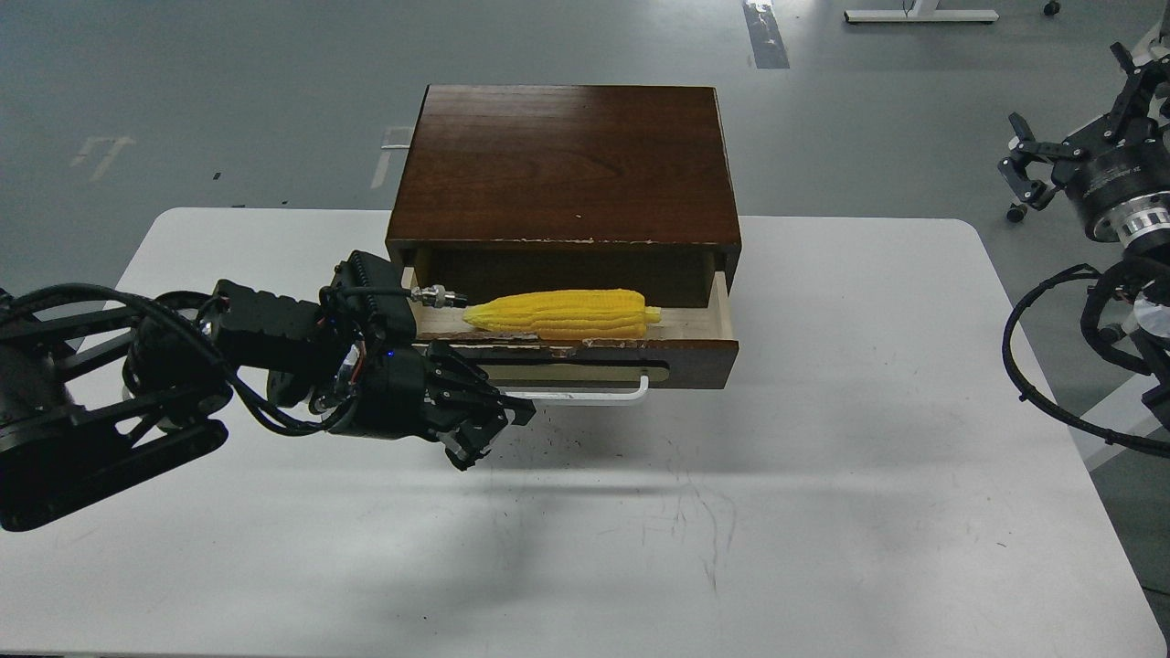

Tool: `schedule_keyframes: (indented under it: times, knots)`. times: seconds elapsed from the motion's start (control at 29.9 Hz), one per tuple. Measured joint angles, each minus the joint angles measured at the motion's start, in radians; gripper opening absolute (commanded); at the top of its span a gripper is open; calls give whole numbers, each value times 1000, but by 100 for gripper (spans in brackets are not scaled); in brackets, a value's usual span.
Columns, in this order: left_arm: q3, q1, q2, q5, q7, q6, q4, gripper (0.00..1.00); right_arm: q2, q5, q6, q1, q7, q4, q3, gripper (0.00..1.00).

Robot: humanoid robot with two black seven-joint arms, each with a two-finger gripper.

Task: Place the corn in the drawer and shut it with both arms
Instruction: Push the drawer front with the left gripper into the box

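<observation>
The left end of the drawer (704,352) front was hidden behind the left gripper (489,422) and the wrist above it, so the near end of the white handle (585,395) could not be followed to where it met the beige plate (594,373). The back of the tray ran under the box (567,164) and was lost in shadow. The left arm (119,402) was cut off at the frame's left edge. The right arm (1120,210) was cropped by the right edge, with only its wrist, cables and gripper showing.

The left gripper sat at the handle's left end, low against the drawer front. Its fingers (507,408) were a dark cluster seen nearly end-on; whether they were apart, together or clamped on the handle could not be told, nor whether they touched the bar.

The right gripper (1079,105) hung well off to the right, past the table (823,512) edge and above the floor. Its fingers stood spread wide apart, holding nothing.

The corn (562,313) lay on its side inside the partly open drawer, lengthwise along the front, tapered tip to the left and pale stub to the right, resting on the pale wood just behind the chipped front edge.
</observation>
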Motion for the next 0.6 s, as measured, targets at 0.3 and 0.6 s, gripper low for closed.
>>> schedule_keyframes:
  times: [0.3,0.6]
  knots:
    - [-6,-4,-11,4,0,0,45,0,0,0,0,-1,0,0,-2,100]
    - [-8,-14,-13,7,0,0,156,0,2,0,0,-4,0,0,-5,100]
